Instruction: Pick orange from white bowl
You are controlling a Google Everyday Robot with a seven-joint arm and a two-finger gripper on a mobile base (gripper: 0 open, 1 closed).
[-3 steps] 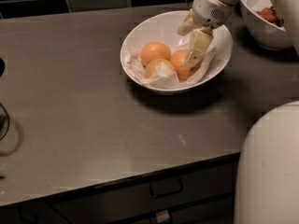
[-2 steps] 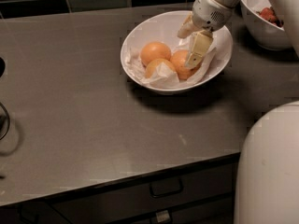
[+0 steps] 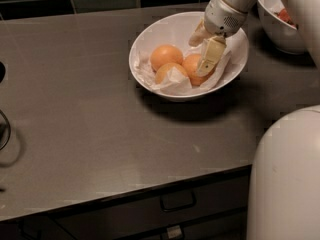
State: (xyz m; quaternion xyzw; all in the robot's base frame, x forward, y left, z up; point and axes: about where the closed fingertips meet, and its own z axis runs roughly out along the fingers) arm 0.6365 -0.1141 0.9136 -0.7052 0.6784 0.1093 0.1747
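The white bowl [image 3: 235, 39] stands on the dark counter, lined with crumpled white paper [image 3: 176, 81]. Three oranges lie in it. The orange [image 3: 190, 64] on the right lies under my gripper [image 3: 198, 58]. Two others lie to its left, one at the back [image 3: 166, 55] and one at the front [image 3: 168, 71] partly under paper. My gripper reaches down into the bowl from the upper right. It is open, with one finger [image 3: 210, 56] over the orange's right side and the other toward the bowl's back wall. The orange rests in the bowl.
A smaller white bowl [image 3: 277, 26] with red fruit stands at the far right behind my arm. The robot's white body [image 3: 285, 179] fills the lower right corner. The counter's front edge runs above a drawer with a handle [image 3: 177, 201]. Dark tiles line the back wall.
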